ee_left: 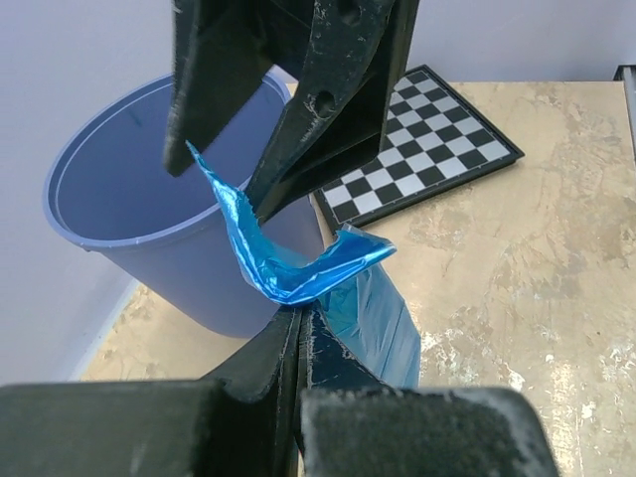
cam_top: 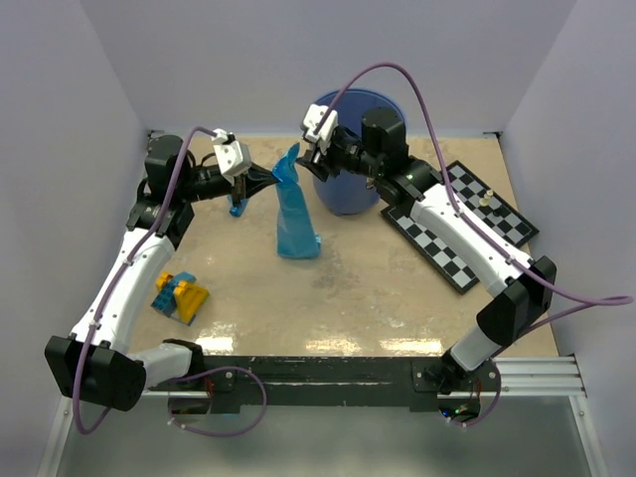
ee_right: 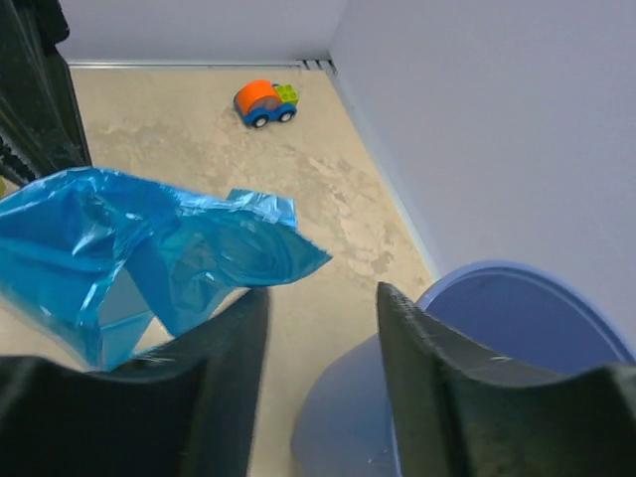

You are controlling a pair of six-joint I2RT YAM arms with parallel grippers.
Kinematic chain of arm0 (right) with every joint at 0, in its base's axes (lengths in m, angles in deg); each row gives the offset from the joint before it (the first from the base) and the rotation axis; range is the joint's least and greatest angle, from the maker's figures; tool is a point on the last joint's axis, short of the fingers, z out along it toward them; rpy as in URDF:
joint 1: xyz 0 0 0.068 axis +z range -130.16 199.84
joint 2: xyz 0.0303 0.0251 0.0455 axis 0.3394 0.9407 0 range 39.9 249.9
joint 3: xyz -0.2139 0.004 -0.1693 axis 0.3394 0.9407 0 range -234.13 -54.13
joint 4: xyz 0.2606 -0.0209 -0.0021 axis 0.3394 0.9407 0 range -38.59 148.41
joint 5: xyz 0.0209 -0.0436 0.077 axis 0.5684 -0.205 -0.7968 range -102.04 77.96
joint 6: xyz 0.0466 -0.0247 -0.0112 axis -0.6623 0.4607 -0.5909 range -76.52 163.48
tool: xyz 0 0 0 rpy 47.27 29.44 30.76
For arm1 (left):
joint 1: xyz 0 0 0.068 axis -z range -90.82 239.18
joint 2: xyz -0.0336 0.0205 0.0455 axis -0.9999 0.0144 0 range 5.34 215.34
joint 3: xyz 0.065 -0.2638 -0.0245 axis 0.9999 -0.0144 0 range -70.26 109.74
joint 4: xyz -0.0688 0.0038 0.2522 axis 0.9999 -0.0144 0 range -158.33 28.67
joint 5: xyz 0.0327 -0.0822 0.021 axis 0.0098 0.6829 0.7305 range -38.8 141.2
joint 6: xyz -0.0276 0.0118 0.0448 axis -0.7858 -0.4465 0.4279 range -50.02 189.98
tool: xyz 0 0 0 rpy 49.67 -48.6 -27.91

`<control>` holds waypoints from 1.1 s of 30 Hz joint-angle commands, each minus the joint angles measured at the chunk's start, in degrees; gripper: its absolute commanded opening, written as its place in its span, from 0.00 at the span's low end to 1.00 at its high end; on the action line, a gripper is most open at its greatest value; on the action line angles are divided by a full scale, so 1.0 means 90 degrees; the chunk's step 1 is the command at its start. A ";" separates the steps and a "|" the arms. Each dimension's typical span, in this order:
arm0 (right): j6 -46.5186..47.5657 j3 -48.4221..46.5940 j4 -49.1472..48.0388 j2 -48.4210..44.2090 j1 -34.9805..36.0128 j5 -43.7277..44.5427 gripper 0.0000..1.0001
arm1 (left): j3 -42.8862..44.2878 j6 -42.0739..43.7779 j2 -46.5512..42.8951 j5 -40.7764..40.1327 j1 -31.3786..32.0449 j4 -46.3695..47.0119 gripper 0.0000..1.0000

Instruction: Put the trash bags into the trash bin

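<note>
A bright-blue trash bag hangs upright over the table, its lower end resting on the surface. My left gripper is shut on the bag's upper edge, its two fingers pressed together at the film. My right gripper stands open at the bag's top, between the bag and the trash bin. In the right wrist view nothing lies between its fingers; the bag crumples just above the left one, and the bin's rim is behind the right one. The bin is upright and looks empty.
A chessboard lies right of the bin, with small pieces on its far end. Yellow and blue toy blocks sit at the front left. A toy car stands near the back left corner. Walls close off three sides.
</note>
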State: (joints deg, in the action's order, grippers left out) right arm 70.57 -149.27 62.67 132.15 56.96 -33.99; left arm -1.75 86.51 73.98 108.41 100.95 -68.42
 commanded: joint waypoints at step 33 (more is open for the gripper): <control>-0.1145 -0.0817 -0.0158 0.0707 -0.0053 -0.3576 0.19 | 0.0122 0.0418 -0.0156 -0.0175 0.0128 -0.0042 0.00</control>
State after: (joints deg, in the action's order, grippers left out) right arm 62.50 -154.51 63.57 137.94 56.55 -62.41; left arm -2.34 88.20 73.87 105.77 101.62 -68.79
